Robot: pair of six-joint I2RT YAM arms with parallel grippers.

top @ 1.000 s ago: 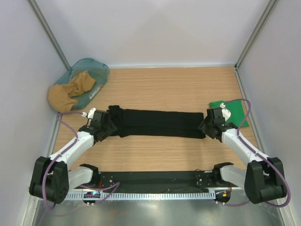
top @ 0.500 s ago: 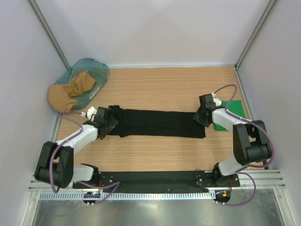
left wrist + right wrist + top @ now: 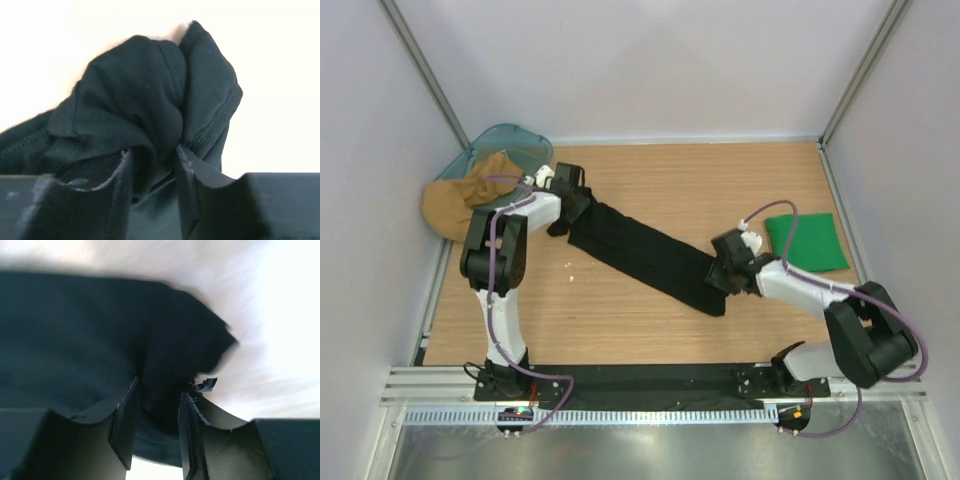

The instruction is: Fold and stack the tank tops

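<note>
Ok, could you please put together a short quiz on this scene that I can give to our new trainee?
1. True or false: the black tank top lies parallel to the near edge of the table.
2. Where is the green tank top? A: draped over an arm. B: lying flat at the table's right side. C: under the black one.
3. Fill in: the left gripper and the right gripper each pinch an end of the ___ tank top.
Key: 1 false, it runs diagonally. 2 B. 3 black.
</note>
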